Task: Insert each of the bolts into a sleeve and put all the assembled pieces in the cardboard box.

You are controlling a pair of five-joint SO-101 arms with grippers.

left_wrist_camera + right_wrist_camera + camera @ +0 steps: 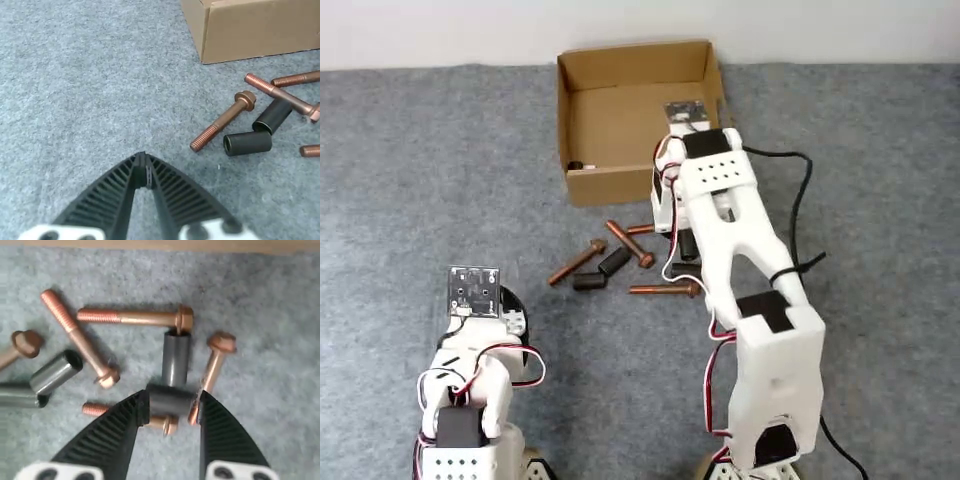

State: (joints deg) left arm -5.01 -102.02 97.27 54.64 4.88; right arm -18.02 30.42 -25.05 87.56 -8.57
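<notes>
Open above a dark sleeve just beside the cardboard box, our right end effector spans it endwise; we should descend straight, clearing the crowding bolts. Farther from the box, our left end effector sits closed, empty.

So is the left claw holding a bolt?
No, the left gripper is shut tip to tip with nothing between its fingers, above the grey carpet.

- Dark item, cardboard box corner: too small to identify.
- Cut-off sleeve: one end beyond frame edge.
- Cut-off bolt: mostly out of frame.
- Covered bolt: mid-shaft behind right gripper finger.
</notes>
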